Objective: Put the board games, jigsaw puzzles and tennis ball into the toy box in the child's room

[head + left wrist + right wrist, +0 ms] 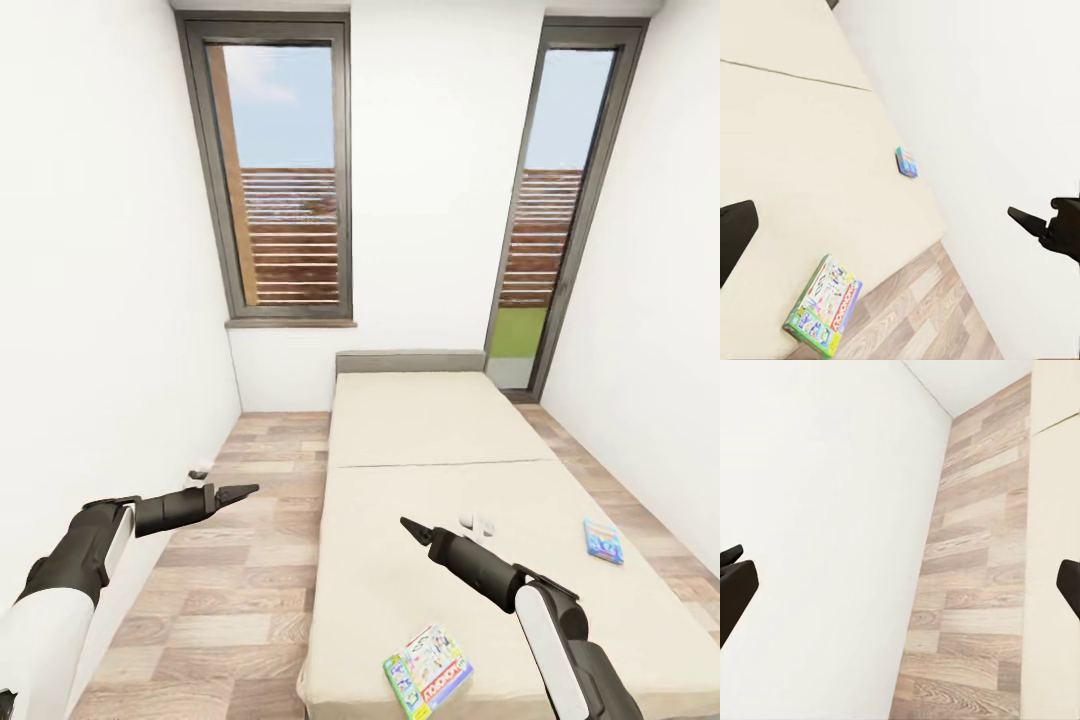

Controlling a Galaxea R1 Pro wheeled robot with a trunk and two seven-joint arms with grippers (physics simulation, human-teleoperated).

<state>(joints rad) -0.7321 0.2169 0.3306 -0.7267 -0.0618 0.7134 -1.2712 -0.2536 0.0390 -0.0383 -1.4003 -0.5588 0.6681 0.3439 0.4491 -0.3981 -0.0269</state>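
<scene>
Right wrist view: right gripper wide, empty.

White walls enclose pale wood plank floor, with two tall dark-framed windows at twelve o'clock showing daylight.

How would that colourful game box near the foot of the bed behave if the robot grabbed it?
The white-green board game looks like a flat cardboard box, so probably stiff and light. Lying flat on the mattress, it shouldn't roll or tip. Its thin edges may be awkward to pinch, and a push could slide it off the nearby edge.
</scene>
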